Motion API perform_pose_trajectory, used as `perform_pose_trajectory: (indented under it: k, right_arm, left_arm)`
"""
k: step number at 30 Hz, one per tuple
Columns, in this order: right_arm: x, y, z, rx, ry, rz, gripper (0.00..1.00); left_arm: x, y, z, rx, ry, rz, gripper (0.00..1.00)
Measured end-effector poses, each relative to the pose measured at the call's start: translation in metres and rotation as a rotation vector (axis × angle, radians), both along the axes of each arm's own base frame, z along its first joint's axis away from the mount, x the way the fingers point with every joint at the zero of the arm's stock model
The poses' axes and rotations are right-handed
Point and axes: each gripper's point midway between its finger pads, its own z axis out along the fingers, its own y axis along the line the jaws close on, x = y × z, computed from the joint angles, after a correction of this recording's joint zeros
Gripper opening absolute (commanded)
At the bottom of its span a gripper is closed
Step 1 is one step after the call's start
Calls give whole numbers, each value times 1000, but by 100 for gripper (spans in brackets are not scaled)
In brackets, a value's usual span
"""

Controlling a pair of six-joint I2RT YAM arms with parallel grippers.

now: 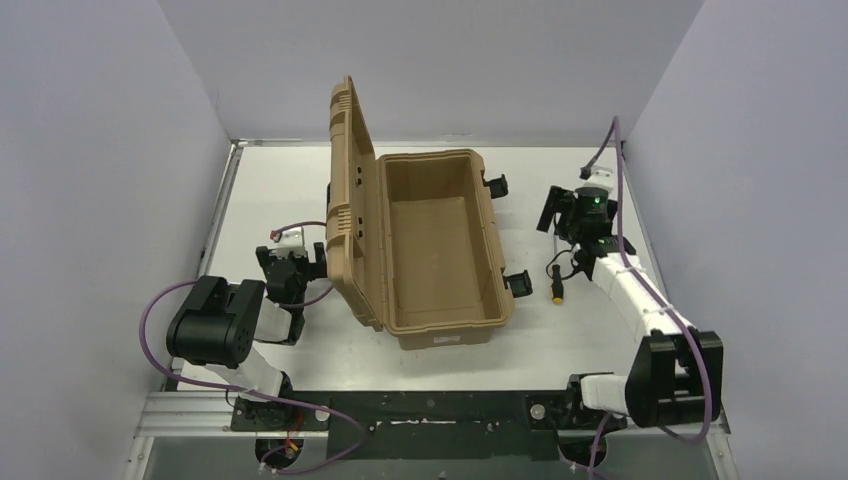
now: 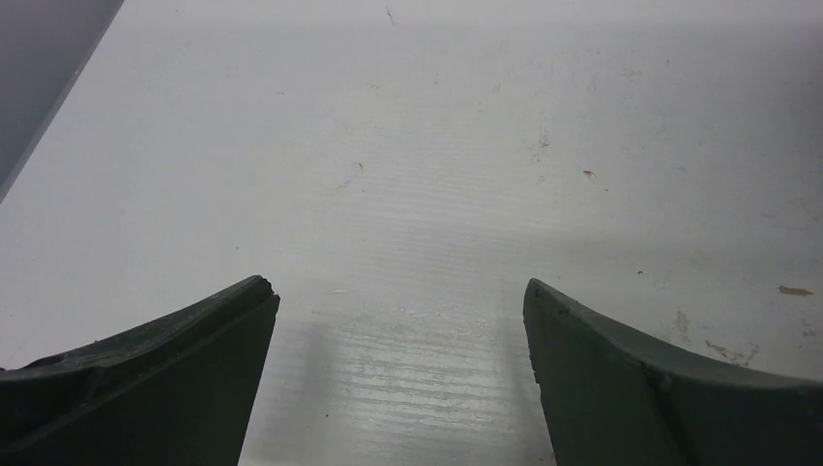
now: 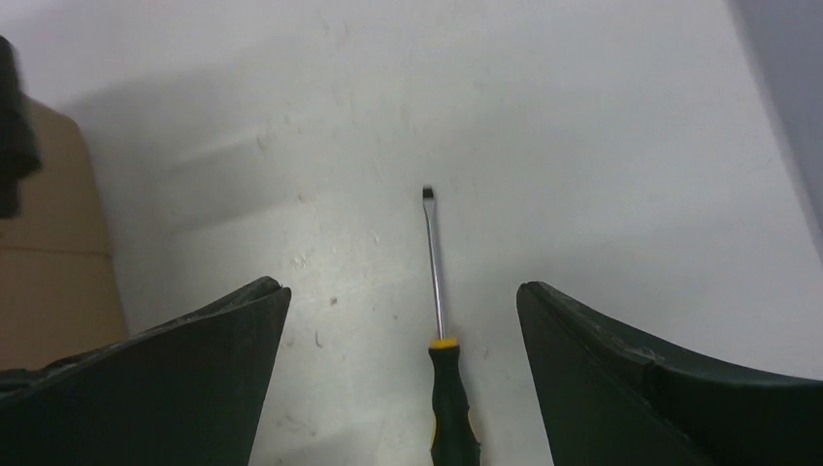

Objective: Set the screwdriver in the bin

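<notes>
Below my wide-open right gripper (image 3: 403,291) the screwdriver (image 3: 448,388) lies flat on the table (image 3: 602,146), just right of the open bin (image 1: 452,328); I'm at the reach, next comes lowering and closing on its handle

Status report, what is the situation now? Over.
Left gripper open, over table. Right gripper open, over the screwdriver, not gripping. Screwdriver flat on table beside the open bin. Nothing between them.
</notes>
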Motion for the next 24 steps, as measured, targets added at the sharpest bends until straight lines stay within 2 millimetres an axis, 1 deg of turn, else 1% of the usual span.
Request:
perform_pose_trajectory:
  k: [2,3,6,7,9,10,12,14,16,17,19,20,24]
  right_arm:
    - [-6,5,-31,13,136,19,89]
    - [-13,7,-49,19,208,26,87]
    - [-36,9,-94,25,399,28,81]
    - [-44,9,-107,26,457,27,80]
    - [-55,8,-121,27,517,24,78]
    - [-60,8,-125,25,540,23,75]
    - [-66,7,-132,23,567,21,65]
    - [-69,5,-141,24,594,19,52]
    - [-69,4,-151,42,613,14,33]
    - [-66,6,-151,58,604,19,22]
    - [-62,9,-151,69,594,34,3]
    - [-61,8,-151,67,593,36,0]
    - [-64,8,-147,62,611,37,0]
  left_arm:
    - [0,0,0,0,0,0,97]
    - [0,0,0,0,0,0,97]
    - [0,0,0,0,0,0,97]
    - [0,0,0,0,0,0,97]
    - [0,0,0,0,0,0,97]
    - [0,0,0,0,0,0,97]
    - [0,0,0,0,0,0,97]
    - [0,0,0,0,0,0,97]
    - [0,0,0,0,0,0,97]
    - [0,0,0,0,0,0,97]
    - [0,0,0,0,0,0,97]
    - [0,0,0,0,0,0,97]
    - [0,0,0,0,0,0,97]
